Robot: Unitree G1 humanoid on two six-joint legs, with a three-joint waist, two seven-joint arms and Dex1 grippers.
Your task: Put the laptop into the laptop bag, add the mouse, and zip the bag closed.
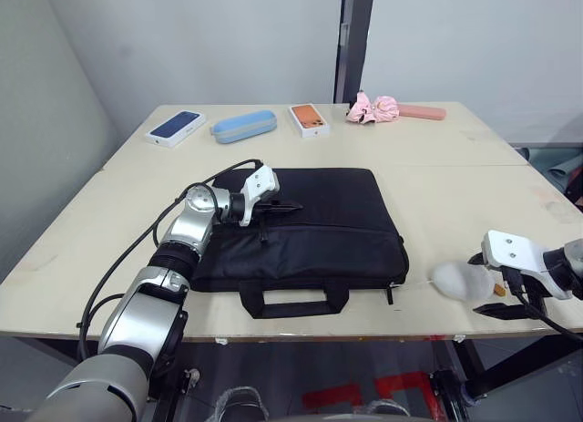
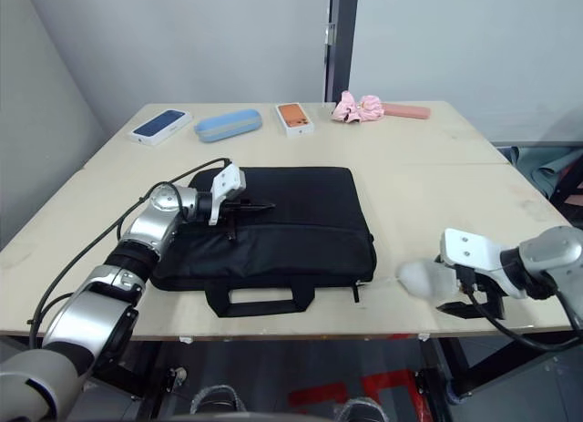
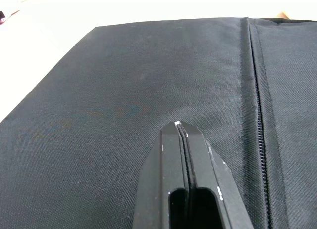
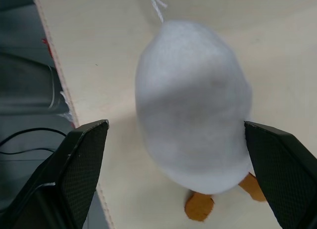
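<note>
The black laptop bag (image 1: 319,221) lies flat in the middle of the table with its handles toward the front edge. My left gripper (image 1: 291,206) rests on its top panel, shut with nothing seen between the fingers (image 3: 179,135). A closed zipper line (image 3: 258,100) runs beside it. My right gripper (image 1: 481,283) is open near the front right edge, one finger on each side of a puffy white lump (image 4: 193,105) with orange tips. The laptop and the mouse are out of view.
Along the far edge lie a dark blue phone box (image 1: 175,127), a light blue case (image 1: 244,126), an orange phone box (image 1: 309,119), a pink scrunchie (image 1: 372,108) and a flat pink case (image 1: 421,112). The table's front edge (image 1: 364,335) is close to the lump.
</note>
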